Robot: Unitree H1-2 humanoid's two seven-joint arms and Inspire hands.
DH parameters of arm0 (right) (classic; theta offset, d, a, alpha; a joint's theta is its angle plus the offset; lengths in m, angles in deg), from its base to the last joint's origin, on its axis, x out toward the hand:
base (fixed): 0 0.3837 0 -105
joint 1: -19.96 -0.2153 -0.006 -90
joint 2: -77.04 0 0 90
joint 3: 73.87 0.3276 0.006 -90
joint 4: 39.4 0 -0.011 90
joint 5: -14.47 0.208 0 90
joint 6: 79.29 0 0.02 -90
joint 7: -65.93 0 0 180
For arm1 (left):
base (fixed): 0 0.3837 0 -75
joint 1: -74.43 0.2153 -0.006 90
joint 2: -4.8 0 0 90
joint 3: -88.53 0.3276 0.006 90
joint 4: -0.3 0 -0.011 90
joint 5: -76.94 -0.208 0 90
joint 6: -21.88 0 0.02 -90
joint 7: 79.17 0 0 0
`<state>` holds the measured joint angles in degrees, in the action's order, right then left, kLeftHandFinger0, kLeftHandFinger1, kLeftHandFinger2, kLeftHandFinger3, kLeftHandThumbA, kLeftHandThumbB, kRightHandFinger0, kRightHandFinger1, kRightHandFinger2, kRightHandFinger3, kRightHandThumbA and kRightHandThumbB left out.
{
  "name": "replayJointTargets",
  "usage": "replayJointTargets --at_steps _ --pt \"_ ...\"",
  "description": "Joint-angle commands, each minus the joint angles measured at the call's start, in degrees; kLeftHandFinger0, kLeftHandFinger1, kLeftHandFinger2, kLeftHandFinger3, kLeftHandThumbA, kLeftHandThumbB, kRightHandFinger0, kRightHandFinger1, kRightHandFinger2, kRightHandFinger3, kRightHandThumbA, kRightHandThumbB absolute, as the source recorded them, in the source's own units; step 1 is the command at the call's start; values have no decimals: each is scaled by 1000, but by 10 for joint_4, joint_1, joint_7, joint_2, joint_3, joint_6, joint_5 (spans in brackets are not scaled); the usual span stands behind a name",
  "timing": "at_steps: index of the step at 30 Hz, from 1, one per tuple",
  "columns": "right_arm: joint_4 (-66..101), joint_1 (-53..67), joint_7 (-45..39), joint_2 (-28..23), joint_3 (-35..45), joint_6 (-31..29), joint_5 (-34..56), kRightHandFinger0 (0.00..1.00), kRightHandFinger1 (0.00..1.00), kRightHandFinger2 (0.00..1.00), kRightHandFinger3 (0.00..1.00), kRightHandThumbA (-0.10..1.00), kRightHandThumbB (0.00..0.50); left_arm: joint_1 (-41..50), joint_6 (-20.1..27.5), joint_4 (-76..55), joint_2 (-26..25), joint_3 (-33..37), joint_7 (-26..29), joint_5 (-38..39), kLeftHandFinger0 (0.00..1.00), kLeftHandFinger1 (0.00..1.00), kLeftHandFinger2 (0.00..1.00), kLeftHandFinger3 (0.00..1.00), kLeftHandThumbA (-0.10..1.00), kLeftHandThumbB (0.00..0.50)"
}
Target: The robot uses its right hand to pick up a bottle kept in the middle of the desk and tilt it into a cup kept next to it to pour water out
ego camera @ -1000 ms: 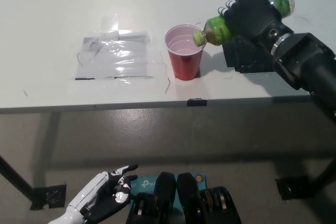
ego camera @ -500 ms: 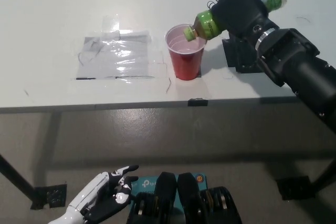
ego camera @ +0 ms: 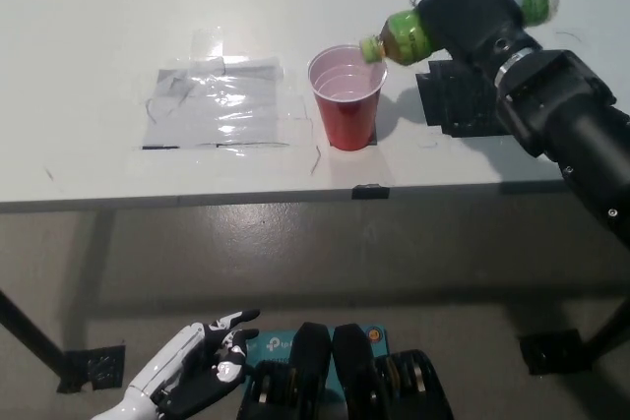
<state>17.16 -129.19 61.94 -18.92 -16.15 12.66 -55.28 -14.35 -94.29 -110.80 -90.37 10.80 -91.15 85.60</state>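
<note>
The black right hand (ego camera: pixel 471 9) is wrapped around the middle of a green plastic bottle (ego camera: pixel 409 36), gripping it so that the bottle lies nearly level above the white desk (ego camera: pixel 98 27), tilted slightly down toward its mouth. The bottle's yellow-green capped end points to picture left and sits just at the far right rim of the red plastic cup (ego camera: pixel 346 97); whether the two touch cannot be told. The bottle's rounded base sticks out past the hand on the other side, toward the upper right. The cup stands upright near the front edge of the desk, its pale inside showing, with no stream visible at the bottle's mouth. Just right of the cup, under the arm, lies a flat black textured square pad (ego camera: pixel 458 100). To the left of the cup, a clear crinkled plastic sheet (ego camera: pixel 217 105) is taped flat to the desk, its edge near the cup's base. The white left hand (ego camera: pixel 192 376) rests low at the picture's lower left, below desk level, fingers loosely spread and holding nothing.
</note>
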Motion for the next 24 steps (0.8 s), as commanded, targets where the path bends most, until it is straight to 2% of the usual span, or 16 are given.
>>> replayJointTargets --at_steps 1,3,4,5,6,7,9,10,12,13,15,16,18,20,22,24 --pt "48 -8 -59 27 109 60 143 0 32 270 436 -100 8 -1 -8 -8 1 -5 -5 -7 676 915 1000 1000 1000 312" --pt "61 0 -81 44 150 72 188 0 21 274 416 -100 6 1 -8 -7 1 -6 -7 -7 672 913 1000 1000 1000 313" --pt "70 1 -100 52 171 87 212 0 1 256 370 -100 0 2 -8 -7 2 -6 -6 -6 670 912 1000 1000 1000 318" --pt "75 2 -110 60 194 97 238 0 0 244 270 -100 8 3 -8 -7 2 -7 -6 -6 670 914 1000 1000 1000 315" --pt "78 4 -109 68 215 103 258 0 0 231 213 -100 14 3 -8 -7 2 -6 -7 -7 671 916 1000 1000 1000 314" --pt "79 4 -110 72 226 106 265 0 0 170 176 -100 50 3 -8 -7 2 -6 -7 -7 673 918 1000 1000 1000 313" --pt "84 3 -108 91 287 123 328 0 10 54 188 -100 94 3 -8 -7 2 -7 -7 -8 678 921 1000 1000 1000 309" --pt "80 0 -93 112 368 121 427 0 0 15 207 -100 86 3 -8 -7 1 -7 -7 -6 681 923 1000 1000 1000 309" --pt "84 5 -59 127 460 85 535 0 0 69 276 -100 84 4 -8 -7 5 -4 -4 -7 686 925 1000 1000 1000 306" --pt "77 9 -46 129 483 43 574 0 0 52 271 -100 88 4 -8 -8 5 -4 -5 -6 687 925 1000 1000 1000 303" --pt "77 9 -48 131 489 39 577 0 0 51 270 -100 89 4 -8 -8 5 -4 -5 -6 690 925 1000 1000 1000 302" --pt "75 16 -33 130 502 -4 601 0 0 18 217 -100 78 4 -8 -8 4 -3 -6 -9 689 923 1000 1000 1000 300" --pt "77 21 -20 133 515 -28 614 0 0 5 168 -100 94 2 -8 -8 3 -4 -7 -8 687 921 1000 1000 1000 299" --pt "78 29 14 133 514 -78 602 0 0 0 139 -100 106 0 -8 -7 0 -6 -10 -9 686 923 1000 1000 1000 293" --pt "78 29 23 139 523 -98 610 0 0 2 123 -100 122 2 -8 -7 2 -7 -8 -8 686 923 1000 1000 1000 316" --pt "80 31 27 143 536 -109 621 0 0 0 130 -100 117 2 -8 -7 2 -6 -9 -11 686 923 1000 1000 1000 332"
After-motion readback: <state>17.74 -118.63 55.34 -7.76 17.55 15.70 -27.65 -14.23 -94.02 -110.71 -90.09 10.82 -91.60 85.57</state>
